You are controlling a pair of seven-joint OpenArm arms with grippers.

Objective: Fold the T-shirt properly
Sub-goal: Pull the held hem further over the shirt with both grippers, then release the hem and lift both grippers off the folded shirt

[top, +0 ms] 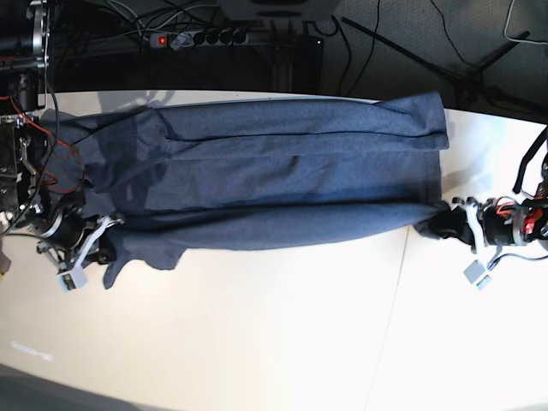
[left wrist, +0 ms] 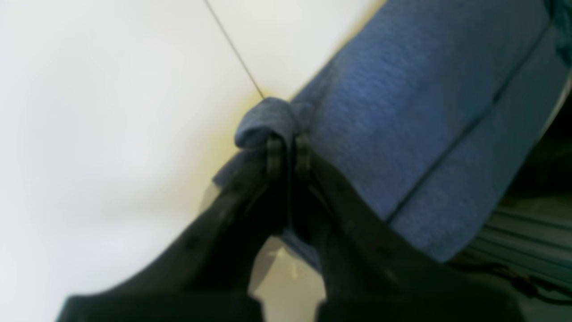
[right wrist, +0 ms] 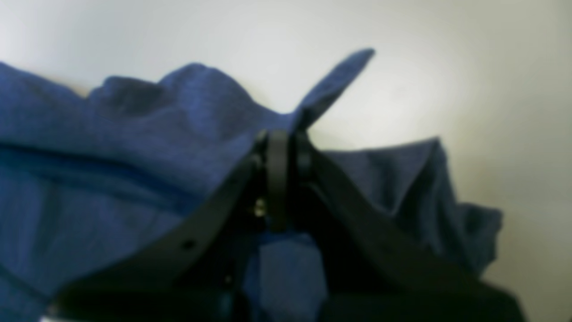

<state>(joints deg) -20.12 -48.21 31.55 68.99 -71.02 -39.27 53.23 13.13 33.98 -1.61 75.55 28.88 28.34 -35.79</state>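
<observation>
Blue-grey T-shirt [top: 274, 171] stretched lengthwise across white table [top: 257, 342], far edge folded over. Left gripper [left wrist: 288, 150] clenched on one end's bunched corner; right gripper [right wrist: 281, 143] clamps the opposite end.

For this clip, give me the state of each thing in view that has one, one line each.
T-shirt: plain side up, stretched lengthwise across the table, near edge pinched at both ends, not yet folded small.
Left hand: shut on the T-shirt, pinching a bunched bit of its edge.
Right hand: shut on the T-shirt, gripping a raised fold of cloth.
Table: white, T-shirt lying across its far part.
</observation>
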